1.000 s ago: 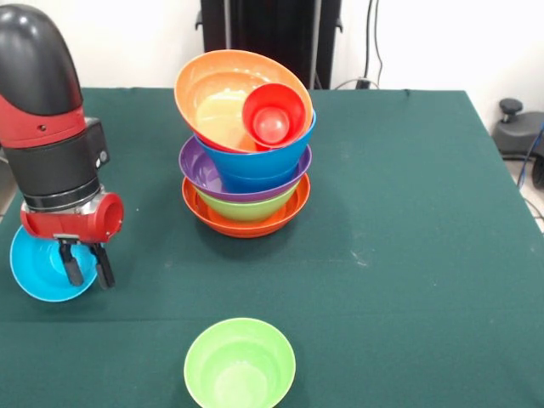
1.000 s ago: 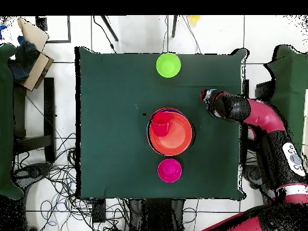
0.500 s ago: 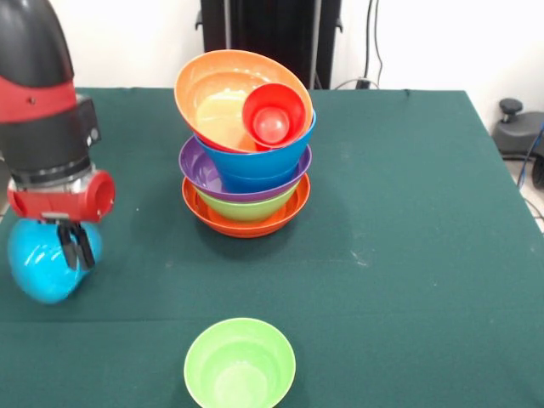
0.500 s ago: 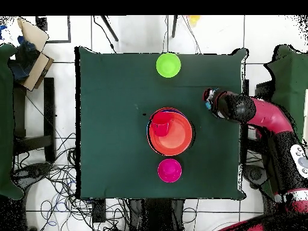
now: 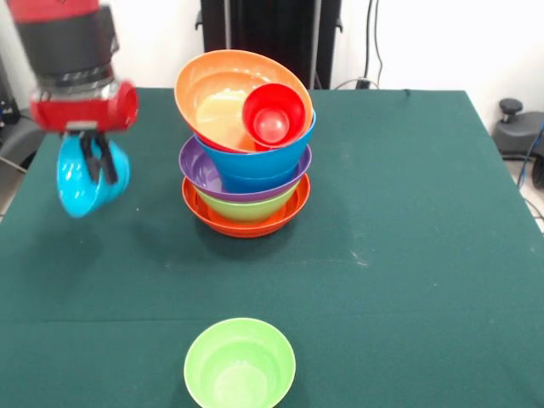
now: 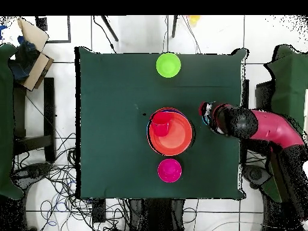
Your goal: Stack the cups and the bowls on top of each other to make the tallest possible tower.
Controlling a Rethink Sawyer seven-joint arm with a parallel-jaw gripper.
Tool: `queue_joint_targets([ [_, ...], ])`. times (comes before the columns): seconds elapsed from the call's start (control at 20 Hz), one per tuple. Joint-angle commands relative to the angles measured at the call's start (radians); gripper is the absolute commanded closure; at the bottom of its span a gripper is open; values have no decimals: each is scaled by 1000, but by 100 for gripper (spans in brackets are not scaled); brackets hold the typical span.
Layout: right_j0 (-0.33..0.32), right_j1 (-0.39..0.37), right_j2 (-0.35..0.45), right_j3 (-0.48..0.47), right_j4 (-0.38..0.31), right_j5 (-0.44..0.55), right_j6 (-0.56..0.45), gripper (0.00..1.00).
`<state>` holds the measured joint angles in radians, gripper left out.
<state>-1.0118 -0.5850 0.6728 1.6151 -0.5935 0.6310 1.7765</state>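
My gripper (image 5: 98,170) is shut on the rim of a blue bowl (image 5: 75,191), which hangs tilted in the air left of the tower (image 5: 246,144). The tower has a wide orange bowl (image 5: 246,221) as its base. Nested above it are a green bowl, a purple bowl (image 5: 200,170) and a blue bowl (image 5: 263,161). A tilted orange bowl (image 5: 212,93) sits on top with the red cup (image 5: 274,115) lying in it. In the overhead view my gripper (image 6: 204,113) is just right of the tower (image 6: 174,135).
A light green bowl (image 5: 240,364) sits upright near the front edge of the green cloth (image 5: 408,212). In the overhead view a small magenta bowl (image 6: 169,170) stands on the robot's side of the tower, and the green bowl (image 6: 168,64) on the far side.
The gripper has lifted the blue bowl off the table's left edge and carried it up and toward the tower. The tower and the green bowl have not moved.
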Motion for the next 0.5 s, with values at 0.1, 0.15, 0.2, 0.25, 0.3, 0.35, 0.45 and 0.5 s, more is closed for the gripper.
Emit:
queue_joint_targets([
  [0.1, 0, -232, -24, 303, 49, 116, -52, 100],
  [0.15, -5, -256, -21, 330, 58, 112, -48, 100],
  [0.2, -9, -288, -19, 363, 68, 106, -42, 100],
  [0.25, -12, -303, -20, 380, 72, 99, -39, 100],
  [0.3, -13, -333, -20, 410, 83, 91, -30, 100],
  [0.35, -14, -349, -19, 425, 92, 88, -26, 100],
  [0.45, -13, -390, -17, 472, 120, 77, -6, 100],
  [0.5, -14, -418, -11, 504, 143, 70, 6, 100],
])
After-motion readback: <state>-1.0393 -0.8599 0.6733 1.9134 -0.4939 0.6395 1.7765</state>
